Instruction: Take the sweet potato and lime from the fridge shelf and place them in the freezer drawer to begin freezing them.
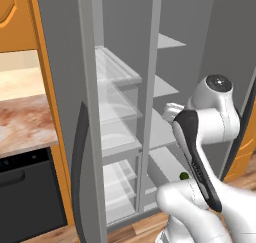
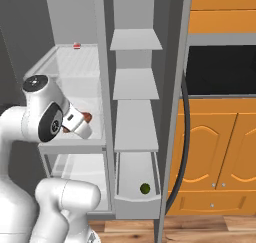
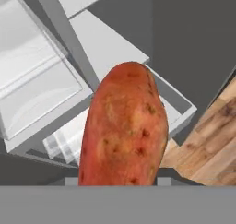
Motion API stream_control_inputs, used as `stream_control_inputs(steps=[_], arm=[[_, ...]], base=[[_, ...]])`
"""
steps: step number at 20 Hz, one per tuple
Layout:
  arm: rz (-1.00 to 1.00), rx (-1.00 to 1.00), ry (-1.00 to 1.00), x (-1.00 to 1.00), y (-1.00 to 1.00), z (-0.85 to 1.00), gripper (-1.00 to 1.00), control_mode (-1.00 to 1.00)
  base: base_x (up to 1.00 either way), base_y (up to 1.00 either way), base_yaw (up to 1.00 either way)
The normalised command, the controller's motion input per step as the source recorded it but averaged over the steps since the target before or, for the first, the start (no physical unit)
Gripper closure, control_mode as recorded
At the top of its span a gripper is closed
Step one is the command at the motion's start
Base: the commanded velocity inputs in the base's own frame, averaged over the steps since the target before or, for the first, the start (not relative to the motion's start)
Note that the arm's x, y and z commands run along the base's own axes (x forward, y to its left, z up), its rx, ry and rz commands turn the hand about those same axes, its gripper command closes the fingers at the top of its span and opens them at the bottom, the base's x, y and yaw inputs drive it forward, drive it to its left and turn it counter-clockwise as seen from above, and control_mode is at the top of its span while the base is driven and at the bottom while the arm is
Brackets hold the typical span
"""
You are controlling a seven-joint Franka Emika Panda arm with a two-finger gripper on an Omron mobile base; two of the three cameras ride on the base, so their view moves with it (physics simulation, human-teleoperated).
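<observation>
Sweet potato (image 3: 124,128) is a reddish-orange oval lump with small dark spots on its skin. In the hand view it stands up tall, with its long side running from the bottom of that view toward the top and its rounded tip pointing up. It sits right in the end effector (image 2: 80,122), which is pinching it; the finger tips show on either side of its base there. In the right base view a bit of its reddish end pokes out past the white hand, up in the air in front of the fridge shelf (image 2: 75,139), not resting on anything.

Lime (image 2: 145,188) is a small dark green ball. It lies on the flat light bottom of the freezer drawer (image 2: 136,199), near the front edge and a little toward the right wall. In the left base view the lime peeks out just beside the robot's arm.

The fridge doors stand open, and brown wooden floor (image 3: 212,135) shows below the drawer.
</observation>
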Motion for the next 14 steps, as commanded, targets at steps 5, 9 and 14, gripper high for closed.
stream_control_inputs(steps=[5, 9, 14], arm=[[-0.17, 0.06, 0.31, 0.14, -0.91, -0.20, 1.00, -1.00], [-0.13, 0.00, 0.29, 0.29, -0.65, -0.53, 1.00, -1.00], [-0.14, 0.00, 0.27, 0.35, -0.27, -0.97, 1.00, -1.00]], base=[[0.00, 0.00, 0.00], [0.00, 0.00, 0.00], [0.00, 0.00, 0.00]])
